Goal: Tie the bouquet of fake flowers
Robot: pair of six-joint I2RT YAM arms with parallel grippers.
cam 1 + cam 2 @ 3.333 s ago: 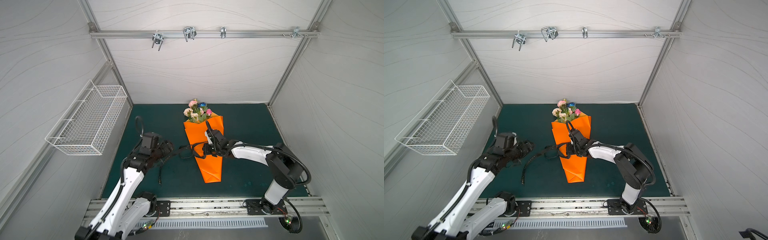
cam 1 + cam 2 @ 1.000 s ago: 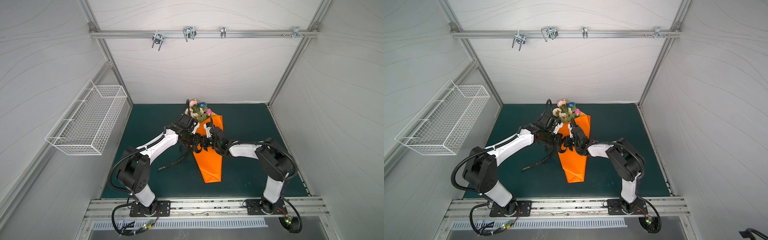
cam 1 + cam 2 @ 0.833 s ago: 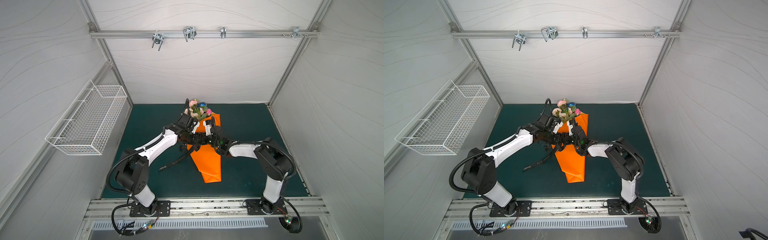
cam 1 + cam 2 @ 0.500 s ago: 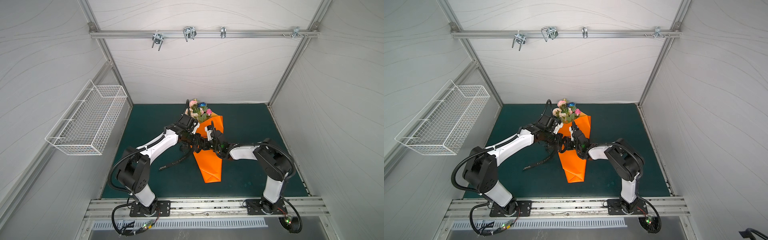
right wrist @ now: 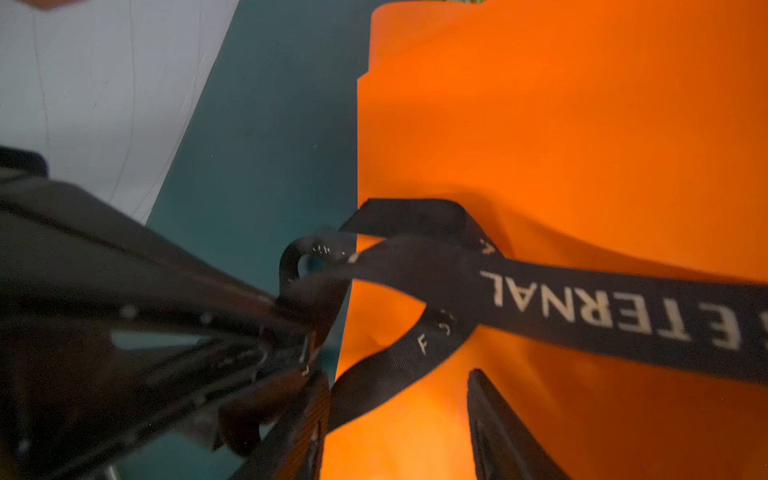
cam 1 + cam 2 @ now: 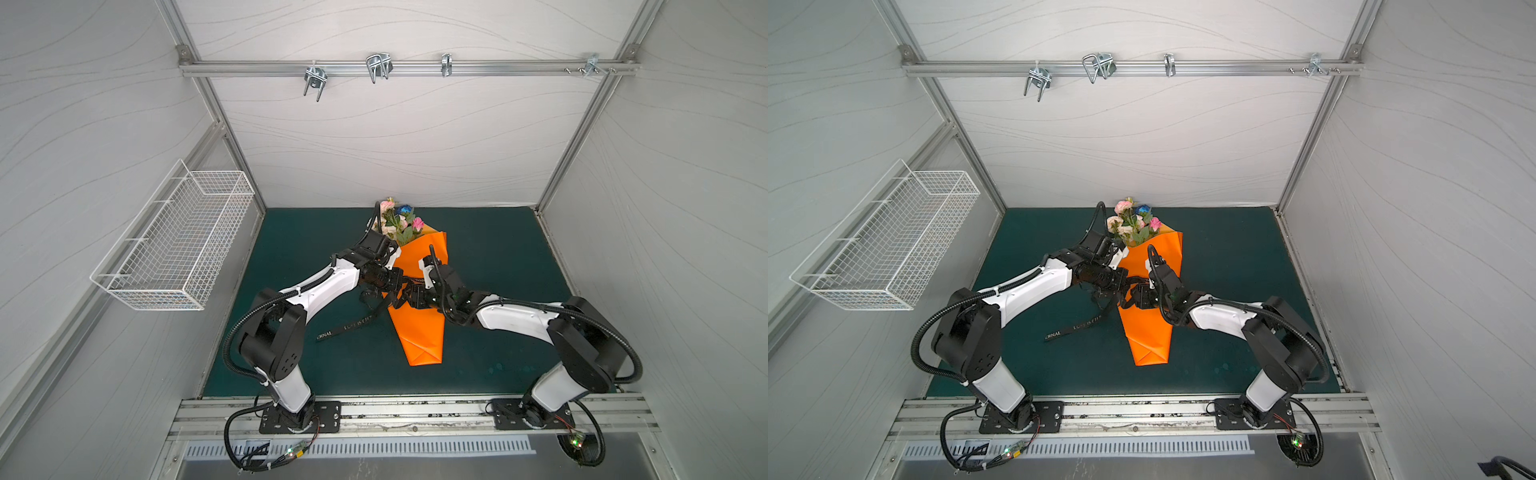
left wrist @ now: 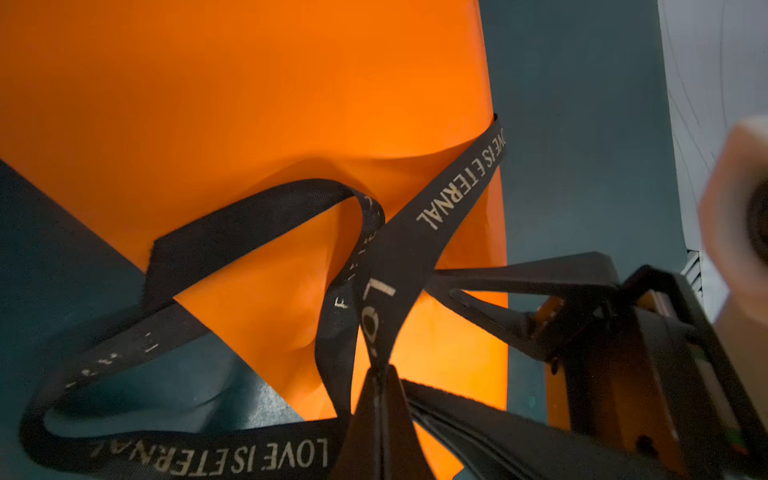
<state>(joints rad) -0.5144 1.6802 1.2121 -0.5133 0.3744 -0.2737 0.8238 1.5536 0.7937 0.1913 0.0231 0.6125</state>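
Orange paper (image 6: 419, 332) wraps the bouquet (image 6: 400, 219), which lies on the desk (image 6: 307, 232) with its blooms toward the back wall and its long axis running front to back. Across the middle, the black ribbon (image 7: 453, 195) crosses itself. Between the arms at that crossing, the left claw (image 7: 377, 376) pinches the ribbon and the right claw (image 5: 399, 374) stands spread beside a loose strand.

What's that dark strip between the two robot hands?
A black ribbon with white lettering, looped over the orange wrapping paper. The left wrist view shows it clearest: the left gripper pinches it, the right gripper is open.
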